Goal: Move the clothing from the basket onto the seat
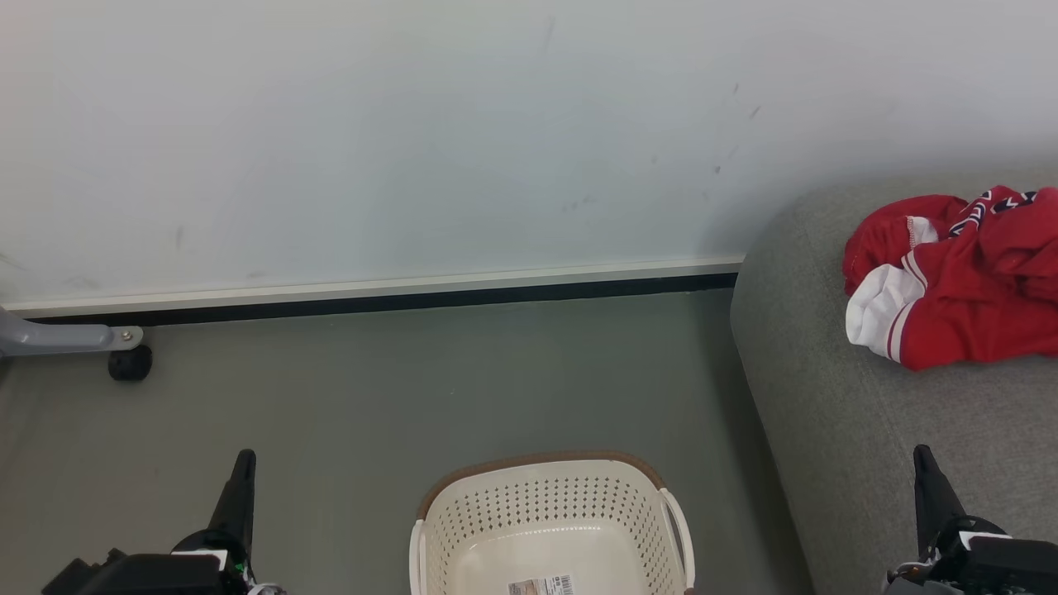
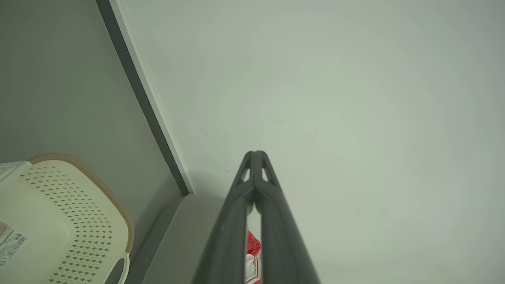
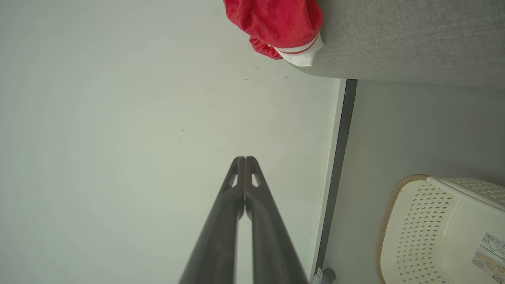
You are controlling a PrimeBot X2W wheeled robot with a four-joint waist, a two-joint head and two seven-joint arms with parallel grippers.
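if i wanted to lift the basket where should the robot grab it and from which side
Probably the white loop handle on the right side of the basket, from above: it stands off the wall, leaving a gap for one of the jaws.

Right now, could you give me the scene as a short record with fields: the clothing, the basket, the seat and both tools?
clothing: red and white heap lying on the seat
basket: on the floor, beside the seat, not touching it; no clothing in the part that shows
paper label: on the basket's bottom
left tool: shut, holds nothing
right tool: shut, holds nothing
task: looks not yet done
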